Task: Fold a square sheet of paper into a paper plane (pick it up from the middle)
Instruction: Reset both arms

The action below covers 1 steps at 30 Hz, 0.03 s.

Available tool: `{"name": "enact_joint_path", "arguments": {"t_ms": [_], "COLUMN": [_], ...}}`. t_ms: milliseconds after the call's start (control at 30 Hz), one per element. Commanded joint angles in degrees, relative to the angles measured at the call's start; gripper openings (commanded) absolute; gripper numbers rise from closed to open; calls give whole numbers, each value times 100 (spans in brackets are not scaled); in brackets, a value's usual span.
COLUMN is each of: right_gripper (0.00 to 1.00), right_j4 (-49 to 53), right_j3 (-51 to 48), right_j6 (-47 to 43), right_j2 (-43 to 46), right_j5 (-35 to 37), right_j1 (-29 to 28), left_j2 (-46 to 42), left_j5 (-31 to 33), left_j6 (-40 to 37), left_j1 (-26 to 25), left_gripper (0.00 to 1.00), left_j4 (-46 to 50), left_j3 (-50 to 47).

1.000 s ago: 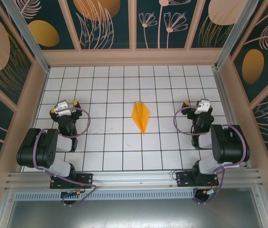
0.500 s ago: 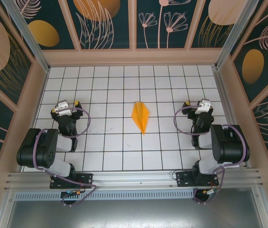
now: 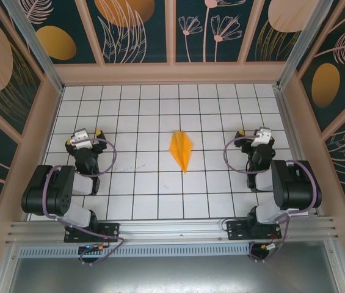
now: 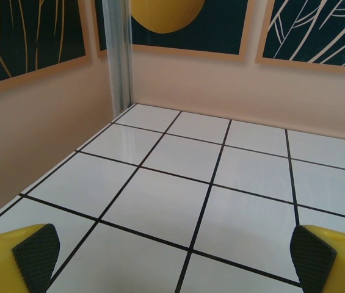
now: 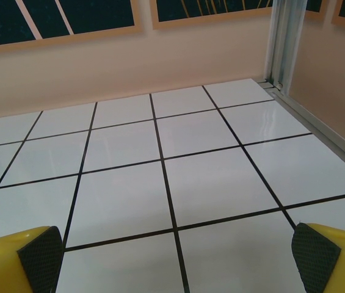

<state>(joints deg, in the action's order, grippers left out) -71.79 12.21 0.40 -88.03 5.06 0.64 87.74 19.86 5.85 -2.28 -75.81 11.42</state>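
Item: paper plane (image 3: pixel 181 151), orange-yellow, slim kite-shaped dart with a centre crease.
Location: middle of the top view, lying on the white grid table (image 3: pixel 135 183), between the two arms and well apart from both.
Long axis: close to top-to-bottom of the frame, lower end tipped slightly to the right.
Pointing: long, sharp tip toward the bottom of the frame; shorter, blunter peak toward the top.
Widest part: above the mid-length, nearer the upper end.
Left gripper (image 3: pixel 83 137): left of centre in the top view, low over bare tiles; fingers spread wide, nothing between them. Same spread in the left wrist view (image 4: pixel 174 251), with black pads (image 4: pixel 36 249) at the two lower corners and only tile between.
Right gripper (image 3: pixel 254 135): right of centre in the top view, also over bare tiles; fingers spread wide and empty. Right wrist view (image 5: pixel 178 254) alike, with pads (image 5: pixel 41 253) far apart at the lower corners.
Done: judged complete or very nearly so, with the paper already in dart form, laid down and released by both grippers.
Left: judged little or nothing; perhaps a last press along the creases. Sharpness of folds and lie of the wings too small to tell from above.
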Motion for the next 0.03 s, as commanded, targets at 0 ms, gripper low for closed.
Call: {"name": "enact_joint_path", "arguments": {"t_ms": [0], "right_gripper": [99], "right_j4": [-117], "right_j3": [37], "right_j6": [115], "right_j2": [-28], "right_j5": [39], "right_j1": [-16], "left_j2": [-62], "left_j5": [-83], "left_j6": [88], "left_j1": [26], "left_gripper": [99], "left_j4": [-57], "left_j3": [38]}}
